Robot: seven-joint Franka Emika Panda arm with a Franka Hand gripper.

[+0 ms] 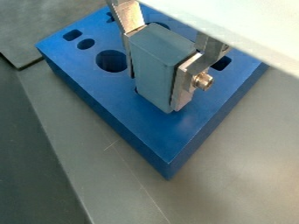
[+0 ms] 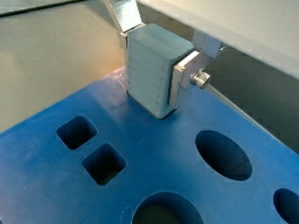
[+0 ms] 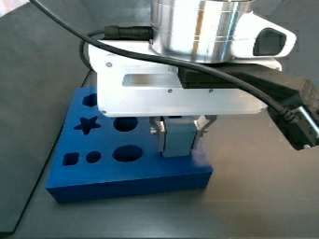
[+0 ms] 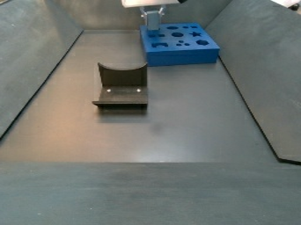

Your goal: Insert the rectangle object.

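My gripper [image 1: 159, 52] is shut on the rectangle object [image 1: 156, 72], a pale steel-blue block held upright between the silver fingers [image 1: 187, 80]. It also shows in a wrist view [image 2: 152, 74] and in a side view [image 3: 178, 138]. Its lower end stands on or in the bright blue slab with shaped holes [image 1: 176, 131], near one corner; whether it sits in a hole I cannot tell. In a side view the gripper [image 4: 154, 13] is small at the far end, over the slab [image 4: 179, 44].
The slab has round [image 2: 222, 156], square [image 2: 77, 132] and star-shaped [image 3: 86, 123] holes. The dark fixture [image 4: 120, 86] stands on the grey floor mid-bin. Sloped grey walls [image 4: 253, 79] bound the floor on both sides.
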